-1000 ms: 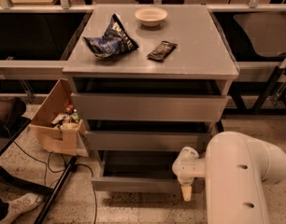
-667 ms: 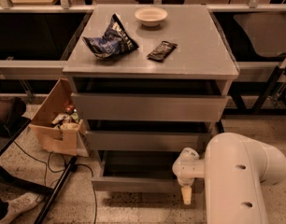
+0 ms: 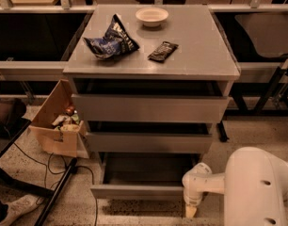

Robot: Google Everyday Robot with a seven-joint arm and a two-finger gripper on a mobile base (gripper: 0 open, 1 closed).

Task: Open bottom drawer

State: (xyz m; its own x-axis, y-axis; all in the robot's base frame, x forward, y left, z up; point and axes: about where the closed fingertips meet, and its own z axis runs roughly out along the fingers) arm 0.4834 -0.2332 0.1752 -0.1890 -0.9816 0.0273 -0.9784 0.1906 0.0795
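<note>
Grey and plain-fronted, lowest of three in the cabinet: found the bottom drawer pulled well forward, with its shallow tray exposed. Spotted the gripper low by the drawer's front right corner, pointing down at the floor, just beside the front or touching it; could not tell which, nor whether spread or pressed together. Noted up top a blue chip bag, a pale bowl and a dark snack bar; on the left, a cardboard box.
</note>
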